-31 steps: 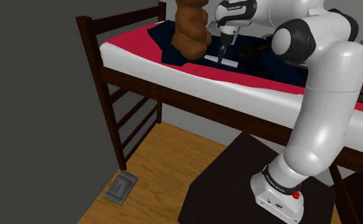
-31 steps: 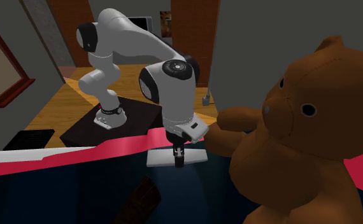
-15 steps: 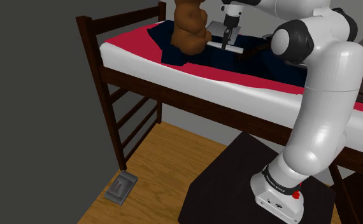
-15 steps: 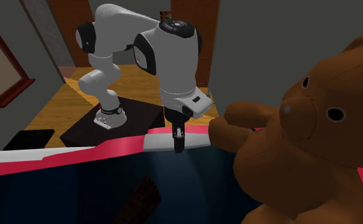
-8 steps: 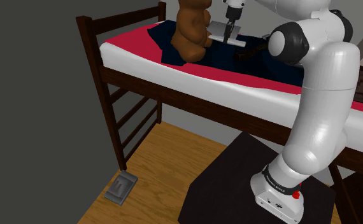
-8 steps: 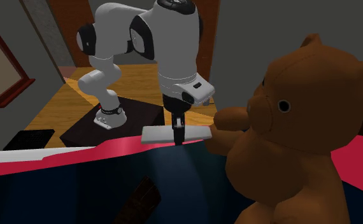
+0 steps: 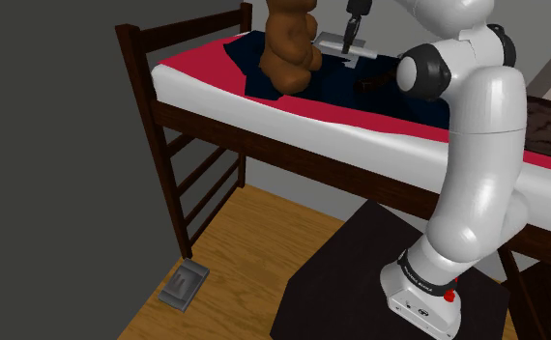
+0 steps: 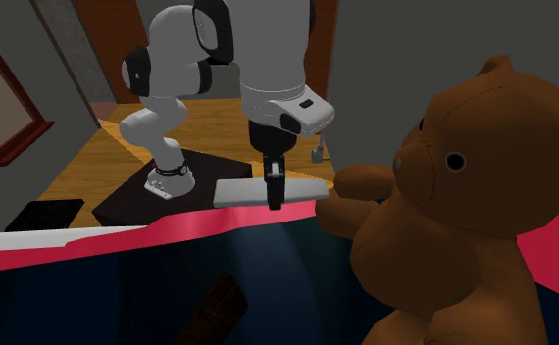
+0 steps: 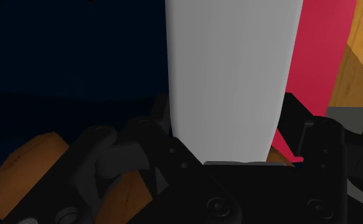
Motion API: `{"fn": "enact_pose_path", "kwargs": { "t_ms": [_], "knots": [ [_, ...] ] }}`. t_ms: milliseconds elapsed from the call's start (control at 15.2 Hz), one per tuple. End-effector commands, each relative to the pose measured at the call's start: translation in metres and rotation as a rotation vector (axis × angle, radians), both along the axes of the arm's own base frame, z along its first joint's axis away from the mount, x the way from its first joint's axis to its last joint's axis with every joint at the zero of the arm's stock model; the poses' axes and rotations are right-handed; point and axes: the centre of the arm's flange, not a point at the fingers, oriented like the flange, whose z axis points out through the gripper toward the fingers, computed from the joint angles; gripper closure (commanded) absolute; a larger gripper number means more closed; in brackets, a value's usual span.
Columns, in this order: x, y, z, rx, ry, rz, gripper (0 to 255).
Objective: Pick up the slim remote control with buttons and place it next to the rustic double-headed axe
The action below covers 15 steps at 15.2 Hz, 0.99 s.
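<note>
Clasping the grey remote at its middle, the gripper holds it level over the bed, beside the bear at the shoulder view's top. The second exterior view adds a dark brown handle at its bottom edge, while the wrist view gives the remote's plain face.

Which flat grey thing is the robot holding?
The remote, clasped up over the bed beside the teddy. The other grey slab lies on the wood floor by the bed's end.
</note>
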Motion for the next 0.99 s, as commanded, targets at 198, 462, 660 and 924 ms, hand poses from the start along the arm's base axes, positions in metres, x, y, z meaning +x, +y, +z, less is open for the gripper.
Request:
{"fn": "enact_pose_path", "kwargs": {
  "t_ms": [198, 462, 660, 924],
  "knots": [
    [-0.035, -0.019, 0.007, 0.0, 0.001, 0.0, 255],
    [-0.081, -0.045, 0.007, 0.0, 0.001, 0.0, 255],
    [-0.116, -0.065, 0.008, 0.0, 0.001, 0.0, 255],
    [-0.162, -0.091, 0.008, 0.0, 0.001, 0.0, 255]
  ]
}}
